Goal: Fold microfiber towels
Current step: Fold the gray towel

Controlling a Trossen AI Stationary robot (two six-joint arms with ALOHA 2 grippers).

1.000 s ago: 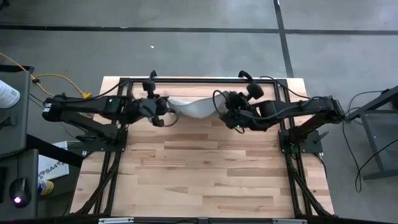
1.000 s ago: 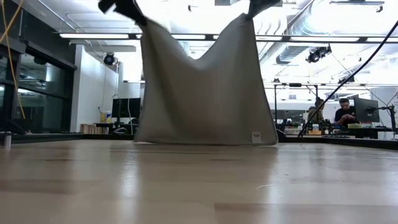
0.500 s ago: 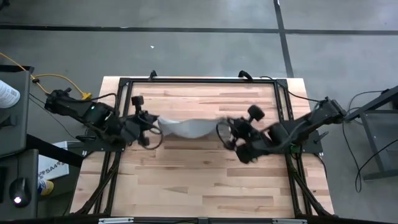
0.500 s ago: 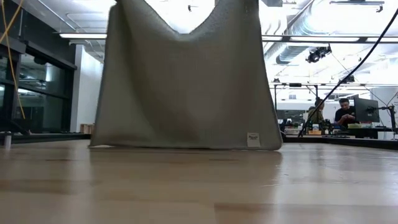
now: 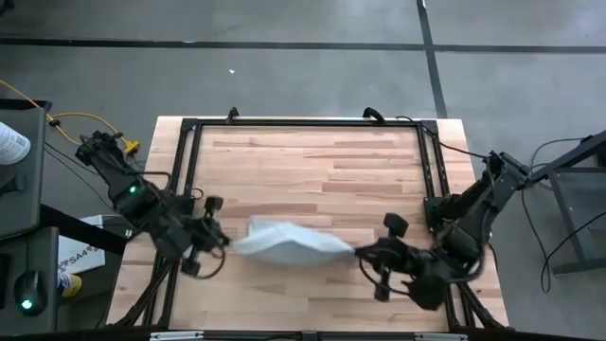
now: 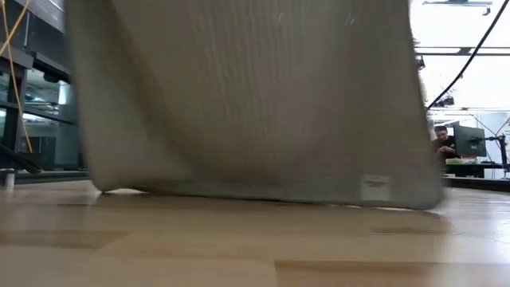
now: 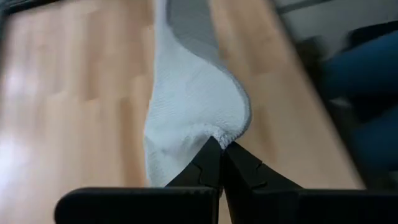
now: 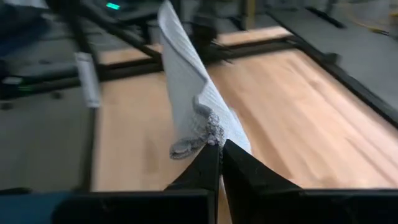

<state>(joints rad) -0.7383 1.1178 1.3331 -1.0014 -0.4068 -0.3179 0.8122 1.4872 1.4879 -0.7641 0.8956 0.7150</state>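
Over the worktop's (image 5: 312, 170) near half, the towel (image 5: 289, 243) now hangs, carried forward from the far edge. The left hand (image 5: 216, 242) and right hand (image 5: 367, 254) are each pinched tight on a top corner, ready to lay it flat.

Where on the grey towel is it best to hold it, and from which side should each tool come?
Probably by its two top corners, one from each end: the towel hangs stretched between the left tool and right tool, both shut on a pinched corner. Held so, its lower edge hangs level along the table.
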